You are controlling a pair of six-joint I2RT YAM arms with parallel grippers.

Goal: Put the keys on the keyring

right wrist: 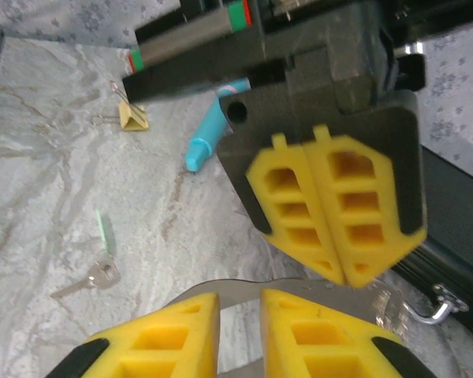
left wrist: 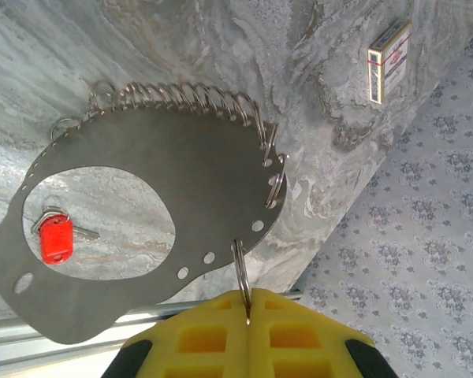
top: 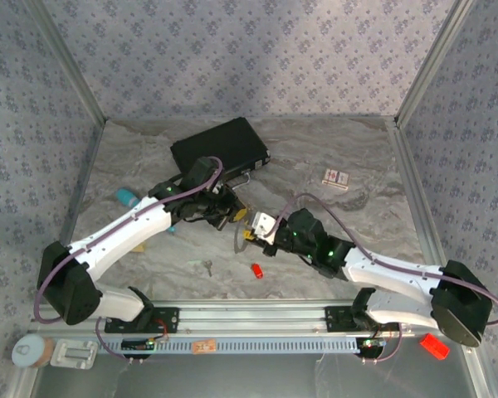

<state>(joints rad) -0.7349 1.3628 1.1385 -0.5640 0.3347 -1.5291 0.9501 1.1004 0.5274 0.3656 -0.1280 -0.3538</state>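
Note:
The keyring (left wrist: 205, 185), a flat grey hoop with several small wire rings along its edge, hangs from my left gripper (left wrist: 248, 298). That gripper is shut on one small split ring of the hoop. A red-headed key (left wrist: 56, 240) lies on the table, seen through the hoop's hole. My right gripper (right wrist: 240, 305) stands just below the left gripper's yellow fingers (right wrist: 335, 209). Its jaws are apart, with the hoop's grey edge (right wrist: 240, 290) across the gap. A silvery key (right wrist: 102, 275) lies to the left on the table. From above, both grippers (top: 226, 211) (top: 251, 232) meet at mid-table.
A black case (top: 220, 148) lies behind the grippers and a teal stick (right wrist: 207, 135) to their left. A yellow binder clip (right wrist: 132, 116) and a small card box (left wrist: 389, 61) rest on the marble top. The red key (top: 256, 270) and silvery key (top: 207, 266) lie near the front rail.

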